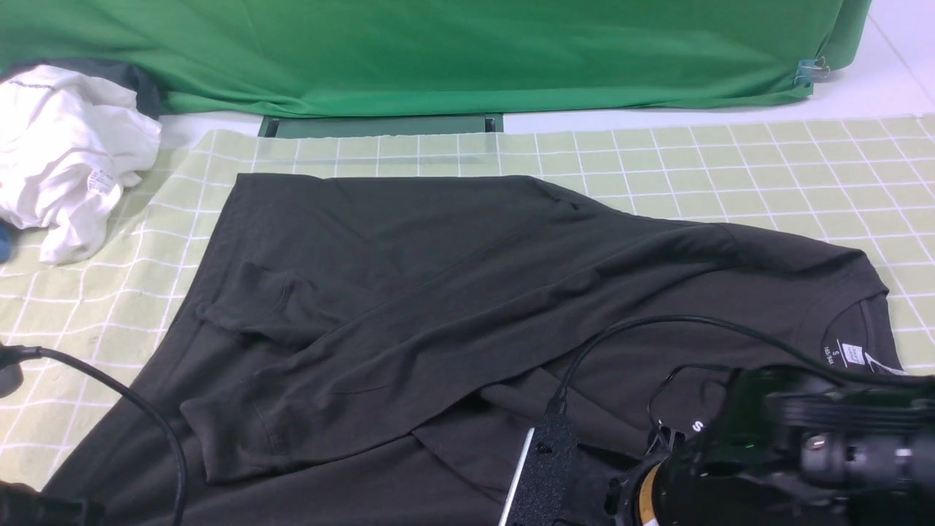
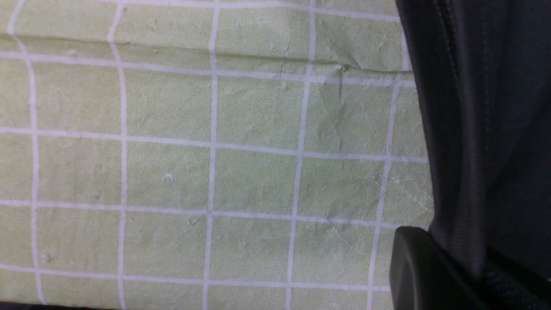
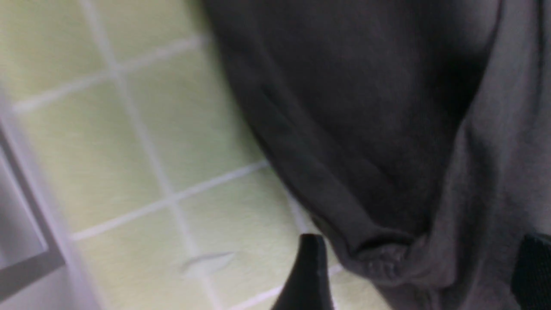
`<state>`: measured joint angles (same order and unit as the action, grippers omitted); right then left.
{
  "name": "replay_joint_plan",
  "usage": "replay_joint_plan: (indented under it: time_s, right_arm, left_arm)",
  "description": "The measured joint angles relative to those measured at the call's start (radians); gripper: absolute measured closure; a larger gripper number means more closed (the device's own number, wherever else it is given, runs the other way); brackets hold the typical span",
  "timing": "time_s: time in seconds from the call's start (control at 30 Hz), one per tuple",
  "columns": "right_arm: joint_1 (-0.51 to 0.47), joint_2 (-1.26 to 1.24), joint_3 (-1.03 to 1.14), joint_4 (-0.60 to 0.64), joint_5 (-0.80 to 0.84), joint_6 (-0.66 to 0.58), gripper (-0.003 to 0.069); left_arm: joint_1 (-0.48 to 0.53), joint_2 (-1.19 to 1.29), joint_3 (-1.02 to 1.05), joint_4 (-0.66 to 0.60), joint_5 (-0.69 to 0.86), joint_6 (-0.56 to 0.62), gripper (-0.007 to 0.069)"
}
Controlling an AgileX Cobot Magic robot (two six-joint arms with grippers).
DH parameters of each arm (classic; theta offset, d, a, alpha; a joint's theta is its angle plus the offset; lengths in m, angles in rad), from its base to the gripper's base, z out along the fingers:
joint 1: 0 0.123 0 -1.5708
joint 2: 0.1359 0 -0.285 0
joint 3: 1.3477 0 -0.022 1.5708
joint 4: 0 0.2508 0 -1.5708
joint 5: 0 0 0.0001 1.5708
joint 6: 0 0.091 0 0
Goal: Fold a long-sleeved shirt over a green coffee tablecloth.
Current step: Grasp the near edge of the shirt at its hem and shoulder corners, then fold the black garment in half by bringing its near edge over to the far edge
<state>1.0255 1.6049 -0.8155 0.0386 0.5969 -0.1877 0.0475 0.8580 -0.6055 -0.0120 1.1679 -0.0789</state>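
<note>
In the front view, the green coffee tablecloth [image 1: 635, 175], pale and crossed by thin white lines, covers much of the bench [image 1: 887, 62]; a deep-green sheet [image 1: 438, 51] hangs across the far side, with a clip [image 1: 809, 71] near its right end. The right arm [image 1: 789, 446] reaches in from the lower right, its cable [image 1: 694, 319] arching over the long-sleeved shirt [image 1: 453, 292], which lies dark and creased on the cloth, sleeves laid across its body, and the arm hides part of it. Only a bit of the left arm [image 1: 44, 504] shows at the lower left. A white garment [image 1: 69, 153] is heaped at the far left. In the left wrist view, the left tool [image 2: 447, 258] is pressed together on the shirt's edge, pinching a gathered fold. In the right wrist view, the right tool [image 3: 417, 271] is spread around a bunched bit of shirt.
</note>
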Motion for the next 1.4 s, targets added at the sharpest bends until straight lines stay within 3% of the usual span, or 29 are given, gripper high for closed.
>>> replay_joint_plan:
  time_s: [0.1,0.13,0.2,0.33,0.4,0.57,0.73,0.87,1.2,1.4]
  right_arm:
    - [0.001,0.030,0.000,-0.009,-0.007,0.002,0.0085]
    - [0.001,0.042,0.000,-0.012,-0.013,0.004,0.0127]
    - [0.001,0.044,0.000,-0.012,-0.013,0.008,0.0218]
    - [0.001,0.038,0.000,-0.012,0.014,0.022,0.0550]
    - [0.003,0.024,0.000,-0.012,0.037,0.022,0.0603]
    - [0.044,-0.064,0.000,-0.013,0.118,0.046,0.0610]
    - [0.046,-0.175,-0.001,-0.060,0.145,0.091,0.0610]
    - [-0.006,-0.226,-0.044,-0.102,0.189,0.100,0.0610]
    - [-0.264,-0.138,-0.253,-0.114,0.162,-0.080,0.0610]
    - [-0.397,0.023,-0.443,-0.115,0.142,-0.158,0.0610]
  left_arm:
    - [0.000,0.000,0.000,-0.001,0.000,0.000,0.0611]
    - [0.000,0.000,0.000,-0.001,0.000,0.000,0.0611]
    - [0.000,0.000,0.000,-0.002,0.002,0.000,0.0611]
    - [0.000,0.000,0.000,-0.007,0.029,0.000,0.0611]
    - [0.000,-0.007,0.000,-0.019,0.039,0.000,0.0611]
    - [0.000,-0.095,0.000,-0.079,0.044,-0.022,0.0611]
    - [0.000,-0.112,-0.033,-0.014,0.047,-0.074,0.0611]
    - [0.000,-0.051,-0.095,0.012,-0.005,-0.099,0.0611]
    - [0.000,0.320,-0.313,0.019,-0.222,-0.132,0.0611]
    - [0.000,0.595,-0.544,0.019,-0.296,-0.135,0.0611]
